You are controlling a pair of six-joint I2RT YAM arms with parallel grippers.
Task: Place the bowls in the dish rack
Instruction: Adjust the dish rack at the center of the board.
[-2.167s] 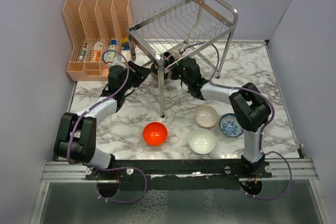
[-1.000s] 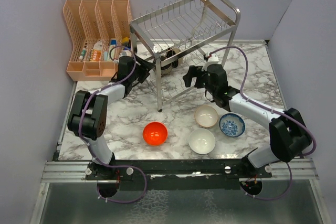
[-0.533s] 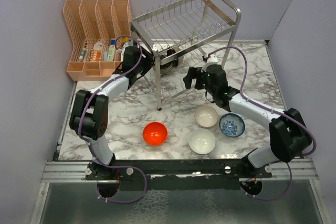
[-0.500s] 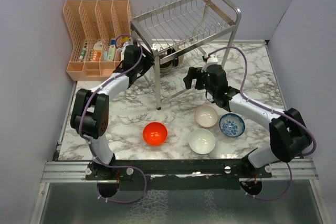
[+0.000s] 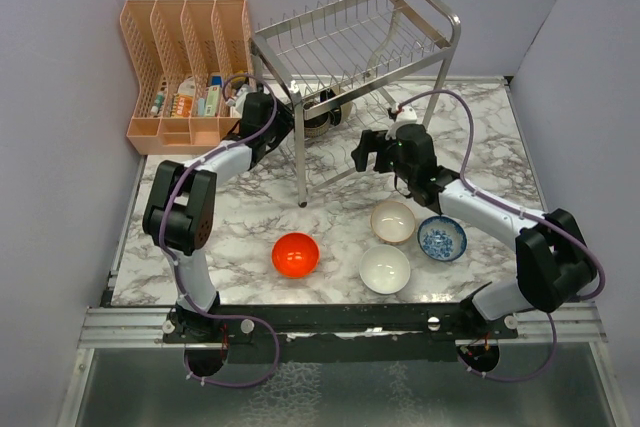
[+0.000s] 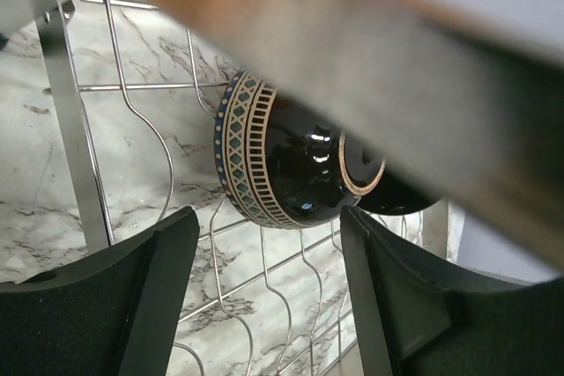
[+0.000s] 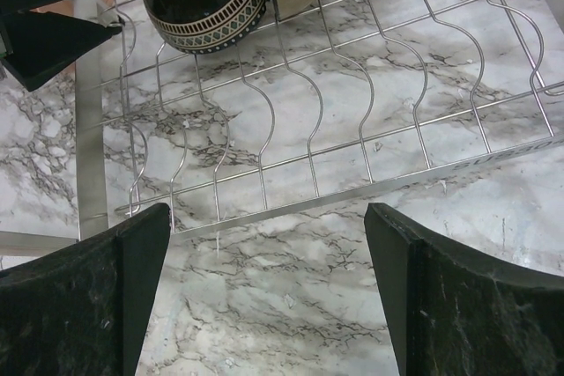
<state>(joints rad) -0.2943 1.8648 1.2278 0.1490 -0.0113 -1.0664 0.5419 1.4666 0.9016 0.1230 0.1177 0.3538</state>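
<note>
Six small round bowls were seen, and two of them were in the rack. The glossy dark brown bowl [image 5: 322, 119], banded with a cream lattice at its rim, was lodged on its side on the lower wire tier of the large, shiny two-tier steel wire dish rack [image 5: 352, 39], toward the left end of that tier. In the left wrist view its rim band was turned left and its foot ring right.

The other four bowls were set upright on the grey-veined white marble table top [image 5: 230, 217] in front of the rack. The glossy red-orange bowl [image 5: 296, 254] was placed alone on the left. The beige-pink bowl [image 5: 393, 220], the plain white bowl [image 5: 385, 268] and the white bowl with blue pattern [image 5: 441, 238] were grouped close together on the right.

The left gripper [image 6: 264, 235] was held near the rack's front left leg, just beside the dark brown bowl. Its jaws were partly open and nothing was gripped; the bowl was seen beyond the gap, untouched by either finger. The right gripper [image 7: 264, 226] was held off the front of the lower tier, apart from it. Its jaws were spread wide, with only the tier's wavy wires and marble framed between them.

A peach plastic slotted organiser [image 5: 185, 47], stocked with small bottles and packets, was stood at the table's far left corner.
</note>
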